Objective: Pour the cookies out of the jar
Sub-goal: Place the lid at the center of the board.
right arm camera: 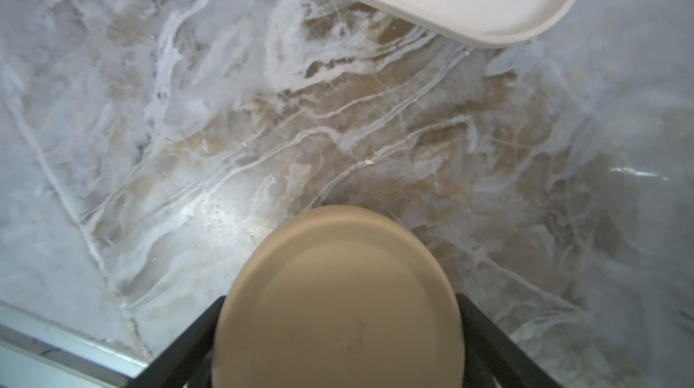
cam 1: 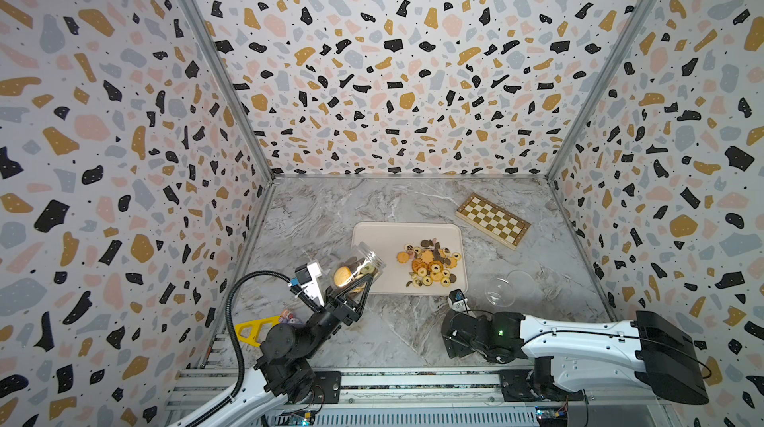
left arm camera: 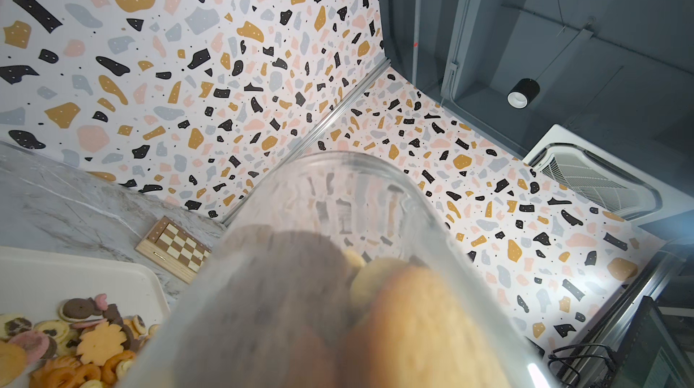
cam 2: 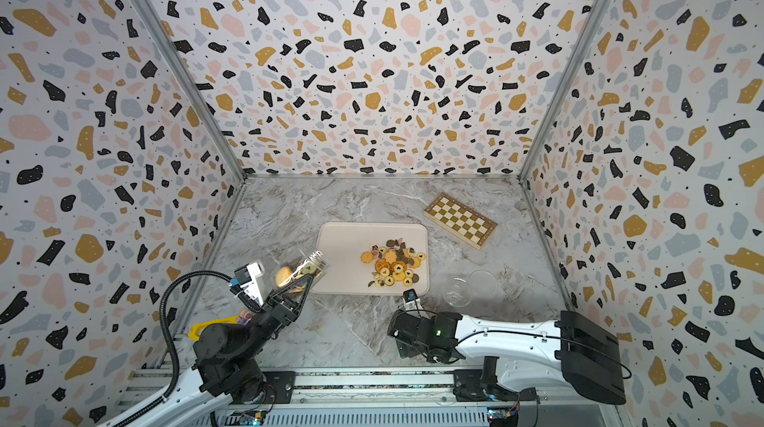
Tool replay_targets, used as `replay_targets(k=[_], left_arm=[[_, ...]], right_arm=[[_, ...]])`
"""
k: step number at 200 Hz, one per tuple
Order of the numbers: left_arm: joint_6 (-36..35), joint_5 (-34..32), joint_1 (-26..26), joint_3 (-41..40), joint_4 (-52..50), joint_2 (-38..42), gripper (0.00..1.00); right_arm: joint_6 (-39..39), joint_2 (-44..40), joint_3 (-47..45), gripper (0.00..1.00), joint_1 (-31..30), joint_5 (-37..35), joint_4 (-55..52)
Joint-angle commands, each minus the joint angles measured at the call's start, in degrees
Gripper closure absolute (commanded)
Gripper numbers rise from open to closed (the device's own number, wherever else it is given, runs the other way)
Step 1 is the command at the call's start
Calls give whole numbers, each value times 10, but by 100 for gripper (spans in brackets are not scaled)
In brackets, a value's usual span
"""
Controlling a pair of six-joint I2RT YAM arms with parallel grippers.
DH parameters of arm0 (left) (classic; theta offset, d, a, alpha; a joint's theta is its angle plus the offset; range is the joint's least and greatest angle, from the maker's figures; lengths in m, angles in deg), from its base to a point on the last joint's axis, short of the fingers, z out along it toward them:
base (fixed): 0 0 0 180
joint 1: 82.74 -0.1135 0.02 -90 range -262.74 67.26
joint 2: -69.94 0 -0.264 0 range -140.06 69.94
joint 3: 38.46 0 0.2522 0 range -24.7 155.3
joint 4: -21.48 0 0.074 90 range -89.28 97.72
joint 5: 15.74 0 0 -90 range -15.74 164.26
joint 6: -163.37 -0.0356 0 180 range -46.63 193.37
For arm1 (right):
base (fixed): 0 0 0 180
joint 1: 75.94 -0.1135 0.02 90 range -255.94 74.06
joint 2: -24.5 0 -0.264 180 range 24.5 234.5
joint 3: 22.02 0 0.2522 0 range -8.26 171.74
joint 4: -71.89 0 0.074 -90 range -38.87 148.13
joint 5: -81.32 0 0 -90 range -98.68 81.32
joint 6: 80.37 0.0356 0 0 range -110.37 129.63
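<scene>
In both top views the left tool (cam 1: 359, 281) is clamped around a clear plastic jar (cam 1: 366, 256), its threaded mouth toward the left rim of a cream rectangular tray (cam 1: 384, 239); most small assorted cookies (cam 1: 430, 265) lie heaped on the tray, a few sit at the jar's base. In the left wrist view those leftovers, a big golden round biscuit (left arm camera: 420, 314) among them, rest against the bottom, the mouth seemingly raised; tipped from here they may jam at the neck or spill past the rim onto the grey marbled tabletop (left arm camera: 56, 202). In the right wrist view the right tool (right arm camera: 338, 344) grips a tan round lid (right arm camera: 338, 277), apart from the tray
</scene>
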Motion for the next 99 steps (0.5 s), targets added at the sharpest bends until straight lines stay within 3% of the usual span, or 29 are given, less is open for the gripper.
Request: replay_targets(k=[1, 42, 99], left_arm=[[-16, 4, -3, 16, 72, 7, 100], [-17, -4, -3, 11, 61, 12, 100], [-49, -16, -3, 0, 29, 6, 100]], right_arm=[[4, 3, -6, 28, -2, -17, 2], [-12, -28, -7, 0, -1, -1, 9], [-17, -101, 86, 1, -8, -4, -87]])
